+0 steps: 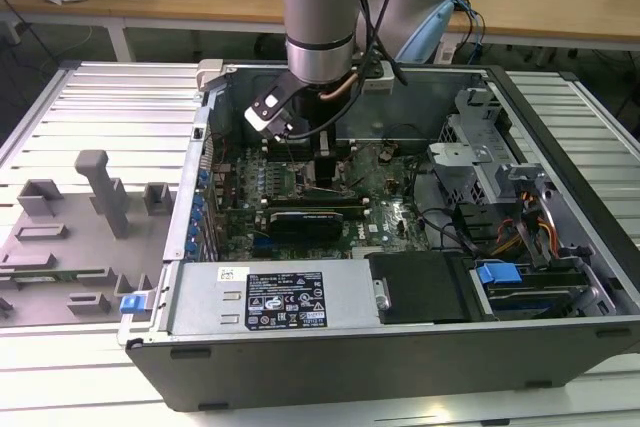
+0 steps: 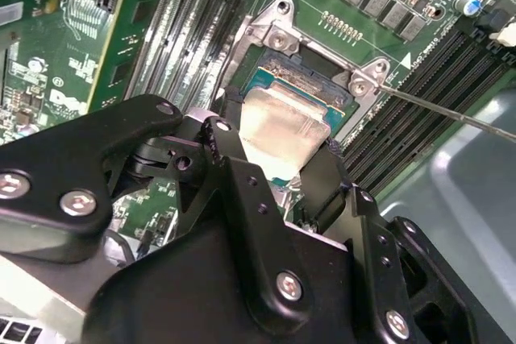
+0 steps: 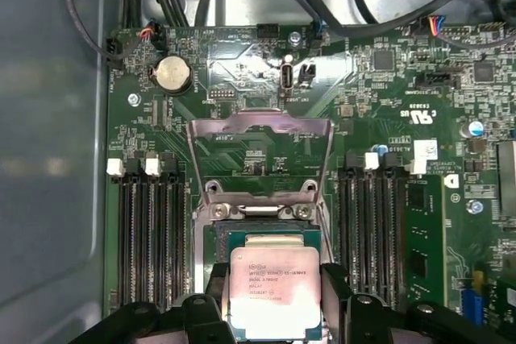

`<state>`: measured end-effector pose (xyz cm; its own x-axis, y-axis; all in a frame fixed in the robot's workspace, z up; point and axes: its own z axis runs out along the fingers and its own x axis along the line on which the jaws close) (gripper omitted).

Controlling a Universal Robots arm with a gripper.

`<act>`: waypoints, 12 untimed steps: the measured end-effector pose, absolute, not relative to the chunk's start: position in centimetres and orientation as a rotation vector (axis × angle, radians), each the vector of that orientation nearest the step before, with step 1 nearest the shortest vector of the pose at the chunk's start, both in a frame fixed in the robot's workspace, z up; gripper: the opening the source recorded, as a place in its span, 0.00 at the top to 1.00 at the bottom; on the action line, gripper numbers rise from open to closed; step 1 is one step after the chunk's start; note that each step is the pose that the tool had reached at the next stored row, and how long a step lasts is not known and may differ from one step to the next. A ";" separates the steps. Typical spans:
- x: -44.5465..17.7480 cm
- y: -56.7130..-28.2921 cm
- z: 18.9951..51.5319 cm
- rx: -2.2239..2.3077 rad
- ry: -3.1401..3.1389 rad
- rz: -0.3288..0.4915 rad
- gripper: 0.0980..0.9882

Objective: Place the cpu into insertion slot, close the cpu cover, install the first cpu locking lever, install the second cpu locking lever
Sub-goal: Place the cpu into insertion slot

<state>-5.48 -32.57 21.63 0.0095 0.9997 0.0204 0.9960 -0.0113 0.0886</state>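
Exterior view: grey fixture blocks [image 1: 100, 197] are seen at its left on the tabletop [image 1: 60, 117], then the open computer case [image 1: 400, 357], with the gripper [image 1: 325, 175] lowered over the motherboard [image 1: 390, 212]. In the first wrist view the cpu [image 3: 274, 288] is clamped between the fingers [image 3: 334, 279] at the insertion slot [image 3: 260, 210]; whether it is seated cannot be told. The cpu cover [image 3: 258, 147] is tilted up, open.

The chip [image 3: 276, 289] has a pale, dull-sheened metal top. The cover [image 3: 258, 124] is bare silvery metal, smooth and reflective. The hand [image 2: 274, 147] is matt black with shiny screws [image 2: 288, 283]. The circuit board [image 3: 387, 118] is glossy green.
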 end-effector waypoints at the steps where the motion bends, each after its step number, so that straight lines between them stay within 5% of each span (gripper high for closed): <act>1: -5.5 -32.5 21.4 2.198 2.173 0.119 0.50; 12: -5.5 -32.1 20.1 2.205 2.166 0.118 0.50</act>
